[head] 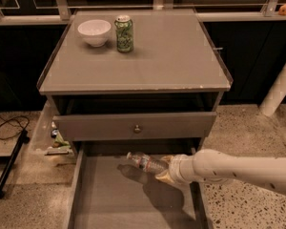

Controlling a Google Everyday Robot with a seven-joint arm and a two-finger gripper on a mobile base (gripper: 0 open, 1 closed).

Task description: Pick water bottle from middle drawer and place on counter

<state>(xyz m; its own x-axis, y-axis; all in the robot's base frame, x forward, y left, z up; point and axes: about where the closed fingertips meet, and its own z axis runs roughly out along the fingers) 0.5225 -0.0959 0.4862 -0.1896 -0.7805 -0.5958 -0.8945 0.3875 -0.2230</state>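
Observation:
The water bottle (145, 162) is a small clear bottle with a red-and-white label. It hangs tilted, cap to the upper left, above the floor of the open middle drawer (109, 199), with its shadow below it. My gripper (164, 168) reaches in from the right on a pale arm and is shut on the bottle's base end, just below the upper drawer front. The counter (167, 56) is the grey cabinet top above.
A white bowl (94, 31) and a green drinks can (124, 33) stand at the counter's back left. The upper drawer front with a round knob (137, 128) juts out just above the bottle. A white post (280, 92) stands at the right, a cable (9, 125) lies on the floor left.

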